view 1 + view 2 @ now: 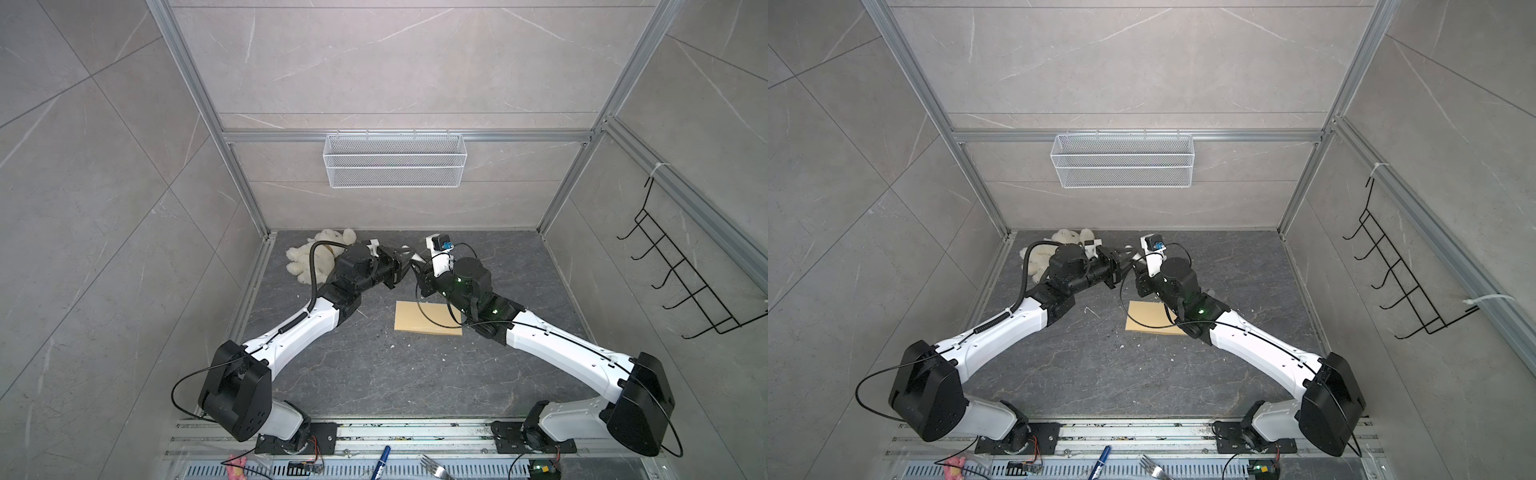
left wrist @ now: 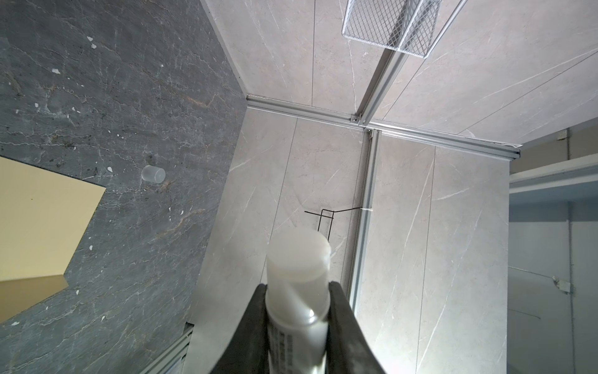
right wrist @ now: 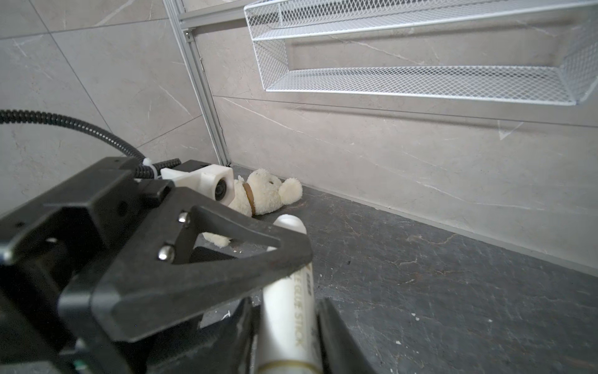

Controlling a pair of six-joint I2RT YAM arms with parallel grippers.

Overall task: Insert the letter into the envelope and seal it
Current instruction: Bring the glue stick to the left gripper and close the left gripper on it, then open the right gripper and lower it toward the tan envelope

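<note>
The plain yellow-tan envelope (image 1: 428,320) (image 1: 1148,318) lies flat on the dark table, partly under the right arm; one corner shows in the left wrist view (image 2: 42,220). The letter is not in view. Both grippers meet above the table behind the envelope at a white glue stick (image 2: 297,259) (image 3: 286,323). My left gripper (image 1: 409,259) (image 1: 1128,255) (image 2: 297,286) is shut on the stick's capped end. My right gripper (image 1: 417,272) (image 1: 1137,272) (image 3: 288,302) is open, its fingers flanking the stick's body with thin gaps.
A clear cap (image 2: 153,174) lies on the table near the envelope. A white teddy bear (image 1: 307,257) (image 3: 265,194) lies at the back left corner. A wire basket (image 1: 395,160) hangs on the back wall, a black hook rack (image 1: 685,282) on the right wall.
</note>
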